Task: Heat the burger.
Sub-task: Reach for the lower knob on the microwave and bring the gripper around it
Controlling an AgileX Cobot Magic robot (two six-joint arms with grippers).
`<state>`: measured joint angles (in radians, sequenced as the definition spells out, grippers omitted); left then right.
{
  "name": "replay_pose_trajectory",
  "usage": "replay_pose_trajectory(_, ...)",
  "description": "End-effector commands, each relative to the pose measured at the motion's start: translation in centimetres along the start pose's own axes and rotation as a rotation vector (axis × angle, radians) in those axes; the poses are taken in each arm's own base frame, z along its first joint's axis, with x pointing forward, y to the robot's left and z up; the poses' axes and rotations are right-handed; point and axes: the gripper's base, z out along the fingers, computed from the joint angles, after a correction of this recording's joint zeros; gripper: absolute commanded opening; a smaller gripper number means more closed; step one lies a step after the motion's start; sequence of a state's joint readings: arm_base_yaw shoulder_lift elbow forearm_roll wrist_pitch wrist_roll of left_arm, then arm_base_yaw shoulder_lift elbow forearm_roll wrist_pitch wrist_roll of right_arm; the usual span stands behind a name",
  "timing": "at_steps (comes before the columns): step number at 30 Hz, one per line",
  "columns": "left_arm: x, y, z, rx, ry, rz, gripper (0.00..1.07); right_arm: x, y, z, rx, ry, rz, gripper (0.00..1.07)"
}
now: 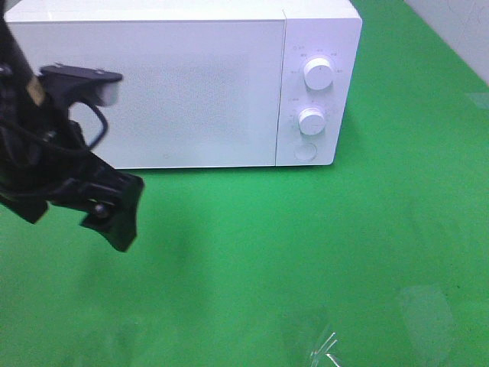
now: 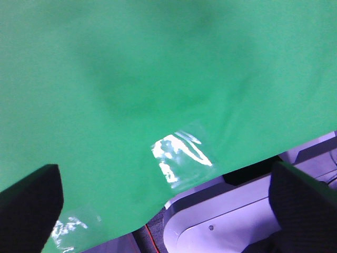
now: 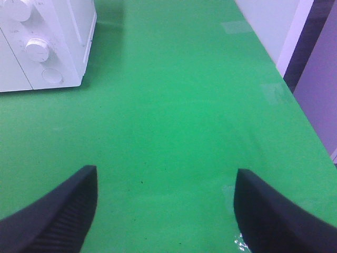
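Note:
The burger is out of view in all three frames. A white microwave (image 1: 153, 84) stands at the back of the green table with its door closed; its corner with the knobs also shows in the right wrist view (image 3: 47, 42). My left gripper (image 1: 114, 214) hangs above the table's left side, in front of the microwave's left end. Seen from the left wrist, the left gripper (image 2: 166, 211) is open, with only green cloth between its fingers. My right gripper (image 3: 168, 211) is open too, over bare cloth to the right of the microwave.
Two round knobs (image 1: 318, 73) and a round button (image 1: 304, 151) sit on the microwave's right panel. Shiny tape patches (image 1: 321, 340) lie on the green cloth (image 1: 344, 252) near the front edge. The table's right edge (image 3: 295, 105) borders a pale wall.

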<state>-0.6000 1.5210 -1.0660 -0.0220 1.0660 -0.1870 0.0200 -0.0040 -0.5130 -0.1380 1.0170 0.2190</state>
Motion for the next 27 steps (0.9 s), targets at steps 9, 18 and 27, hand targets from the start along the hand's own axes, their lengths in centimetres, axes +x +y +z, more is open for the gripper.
replay_pose_trajectory(9,3.7,10.5,-6.3,0.004,-0.087,-0.253,0.99,0.2,-0.1,-0.3,0.002,-0.031,-0.007,0.7)
replay_pose_trajectory(18,9.9,11.4,-8.6,-0.036,-0.272,-0.415,0.99,0.2,-0.1,-0.3,0.002,-0.031,-0.007,0.7)
replay_pose_trajectory(27,15.7,9.4,-7.9,-0.109,-0.355,-0.367,0.99,0.2,-0.1,-0.3,0.002,-0.031,-0.007,0.7)
